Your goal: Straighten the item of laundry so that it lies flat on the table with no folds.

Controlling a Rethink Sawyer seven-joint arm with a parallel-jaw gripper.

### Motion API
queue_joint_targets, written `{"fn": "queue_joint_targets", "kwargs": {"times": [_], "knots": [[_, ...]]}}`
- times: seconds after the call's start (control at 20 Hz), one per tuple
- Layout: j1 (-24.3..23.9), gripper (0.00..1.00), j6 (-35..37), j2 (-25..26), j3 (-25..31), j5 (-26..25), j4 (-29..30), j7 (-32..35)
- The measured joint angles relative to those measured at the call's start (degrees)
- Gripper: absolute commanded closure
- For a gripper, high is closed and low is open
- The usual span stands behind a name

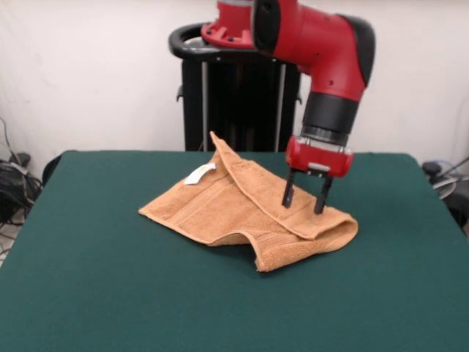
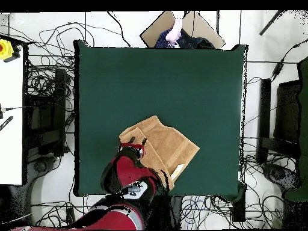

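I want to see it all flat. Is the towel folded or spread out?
Folded. The towel has a flap doubled over along one side, under the open gripper, and one corner sticks up. The white tag shows.

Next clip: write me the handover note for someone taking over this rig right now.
Gripper: open, fingers pointing down at the towel's folded-over flap, holding nothing.
Towel: on the table, toward the robot's side. One edge is folded over the rest, a corner sticks up, and the white tag shows.
Done: nothing clearly flattened.
Left: unfold the flap and spread the towel flat.
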Motion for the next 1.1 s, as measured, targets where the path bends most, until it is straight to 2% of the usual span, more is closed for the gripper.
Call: {"fn": "queue_joint_targets", "kwargs": {"times": [0.15,0.3,0.45,0.7,1.1], "knots": [[-3.96,0.0,5.59,-5.71,3.36,-1.02,1.12,0.0],[-6.54,0.0,8.52,-8.79,5.54,-1.17,1.8,0.0],[-7.14,0.0,9.76,-11.3,6.28,-1.08,1.92,0.0],[-6.05,0.0,7.3,-10.95,6.28,-1.07,1.89,0.0],[-2.17,0.0,-3.86,-4.35,6.33,1.12,1.88,0.0]]}}
